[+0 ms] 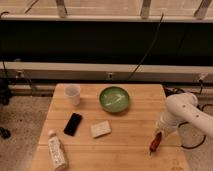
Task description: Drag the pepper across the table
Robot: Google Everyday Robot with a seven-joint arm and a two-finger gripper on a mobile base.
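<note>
The pepper [155, 143] is a small slim dark-red chili held above the table near the right edge of its light wooden top [125, 135], toward the front. My gripper [159, 132] comes in from the right on a white arm and sits right at the pepper's upper end, holding it. The arm covers the fingers.
A green bowl [114, 98] stands at the back middle, a white cup [73, 94] at the back left. A black phone [73, 123] and a pale sponge-like block [100, 129] lie mid-left. A white patterned bottle [57, 153] lies at the front left. Cables hang behind.
</note>
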